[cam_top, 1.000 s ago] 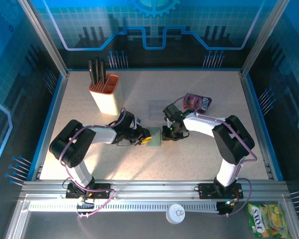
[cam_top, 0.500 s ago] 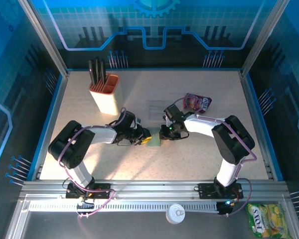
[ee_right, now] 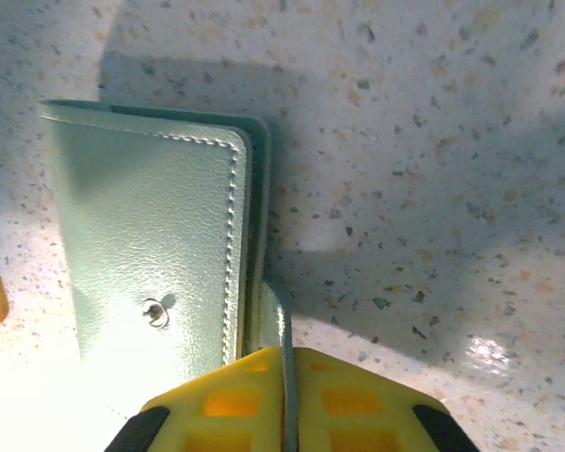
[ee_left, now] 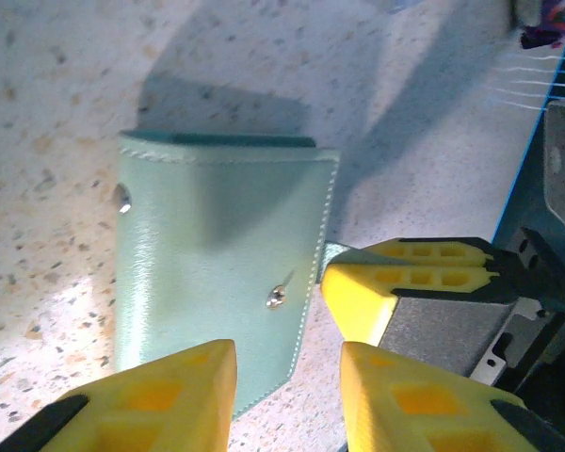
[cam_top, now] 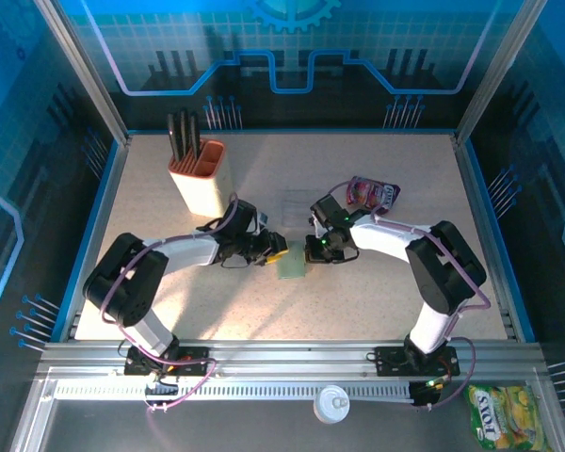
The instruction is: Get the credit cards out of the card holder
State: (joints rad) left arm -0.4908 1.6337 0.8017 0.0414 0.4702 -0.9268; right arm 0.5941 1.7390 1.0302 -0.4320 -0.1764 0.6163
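Mint-green card holder (cam_top: 291, 266) lay folded shut on the bench (cam_top: 358, 311) at centre, btwn the two arms, w/ right end effector (ee_right: 284, 377) pinched tight on a thin flap at its edge & left end effector (ee_left: 287, 377) over its other side, fingers slightly apart.

The card holder (cam_top: 291, 266) is lying flat and folded shut on the speckled tabletop (ee_right: 433, 141), near mid-table. A pale mint-green skin, a stitched border and one small metal snap stud (ee_right: 153, 314) are being shown on its upper panel. Darker teal layers are showing along one side, where a thin green edge is being pinched by the right claw (ee_right: 286, 377).
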